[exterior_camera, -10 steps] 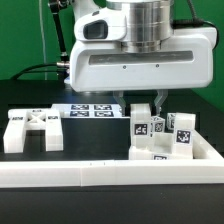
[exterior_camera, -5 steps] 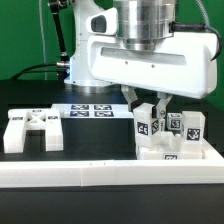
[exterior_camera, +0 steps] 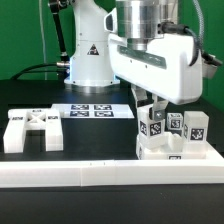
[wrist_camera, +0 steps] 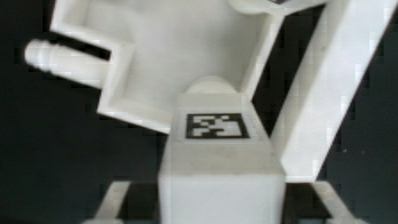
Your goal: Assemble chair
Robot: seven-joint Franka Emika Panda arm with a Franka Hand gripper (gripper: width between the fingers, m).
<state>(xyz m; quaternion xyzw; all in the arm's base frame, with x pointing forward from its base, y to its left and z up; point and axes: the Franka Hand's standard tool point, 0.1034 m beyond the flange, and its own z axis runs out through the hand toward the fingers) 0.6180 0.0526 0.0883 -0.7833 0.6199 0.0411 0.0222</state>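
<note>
As the fingers (exterior_camera: pixel 146 104) clamp a tagged leg (exterior_camera: pixel 155 124), both have turned in place.

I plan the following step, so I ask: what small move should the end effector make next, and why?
Probably turn a little further in place. The end effector seems closed on a tagged white piece, which stands close to other tagged pieces, so sideways motion might knock them.

Your chair panel (exterior_camera: pixel 30 132) at the exterior view's left, tagged chair pieces (exterior_camera: pixel 172 150) at its right, marker board (exterior_camera: pixel 92 110) behind, border frame (exterior_camera: pixel 100 178) before.
</note>
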